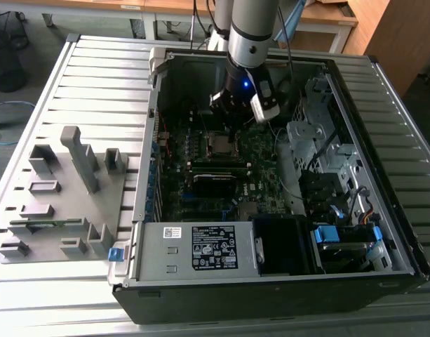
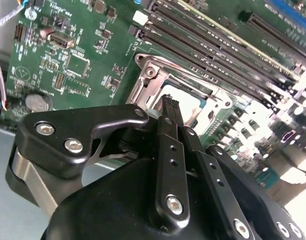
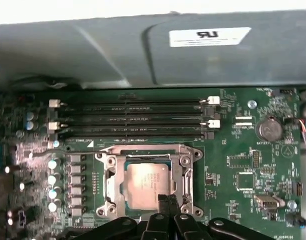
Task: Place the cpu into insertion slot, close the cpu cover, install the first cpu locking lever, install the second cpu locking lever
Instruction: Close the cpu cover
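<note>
While the black gripper [image 3: 165, 201] hovers with its jaws pressed together just over the socket's edge, the small silver-grey square cpu [image 3: 145, 181] sits in the socket on the green motherboard [image 3: 242, 150]. The thin silvery metal cpu cover [image 3: 186, 175] frames it.

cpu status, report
Gripper shut, tips at the cpu cover edge. Cpu seated, cover looks down over it. Nothing blocking.

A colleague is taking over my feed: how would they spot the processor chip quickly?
Inside the open computer case, find the green board. Beside its long black memory slots sits a silvery metal frame. The chip is the flat, dull grey square in that frame's window, pale and broad where the parts around it are small and dark.
</note>
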You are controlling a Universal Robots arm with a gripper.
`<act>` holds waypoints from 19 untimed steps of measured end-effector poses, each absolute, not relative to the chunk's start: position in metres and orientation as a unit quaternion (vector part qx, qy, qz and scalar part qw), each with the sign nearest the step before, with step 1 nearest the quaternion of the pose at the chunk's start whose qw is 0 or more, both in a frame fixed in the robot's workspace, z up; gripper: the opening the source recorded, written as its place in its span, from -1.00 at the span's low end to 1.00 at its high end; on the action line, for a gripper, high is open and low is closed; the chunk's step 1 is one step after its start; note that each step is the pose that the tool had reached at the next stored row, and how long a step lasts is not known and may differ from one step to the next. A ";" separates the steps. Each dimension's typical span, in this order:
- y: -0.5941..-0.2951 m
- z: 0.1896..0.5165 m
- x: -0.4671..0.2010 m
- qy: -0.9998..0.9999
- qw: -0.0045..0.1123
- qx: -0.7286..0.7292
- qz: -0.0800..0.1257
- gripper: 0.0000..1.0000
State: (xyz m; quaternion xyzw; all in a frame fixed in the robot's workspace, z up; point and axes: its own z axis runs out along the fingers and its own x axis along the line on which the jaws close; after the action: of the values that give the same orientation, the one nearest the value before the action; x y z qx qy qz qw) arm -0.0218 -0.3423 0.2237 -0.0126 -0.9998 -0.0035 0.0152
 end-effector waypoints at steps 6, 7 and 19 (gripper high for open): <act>-0.342 0.223 -0.022 -0.999 0.015 0.030 -0.004 -0.80; -0.342 0.223 -0.022 -0.999 0.014 0.033 -0.004 -0.80; -0.342 0.217 -0.031 -0.999 0.000 0.033 -0.003 -0.80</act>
State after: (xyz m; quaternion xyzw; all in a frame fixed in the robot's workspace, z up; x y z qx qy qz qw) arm -0.0307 -0.3425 0.2168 0.0333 -0.9994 -0.0031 -0.0002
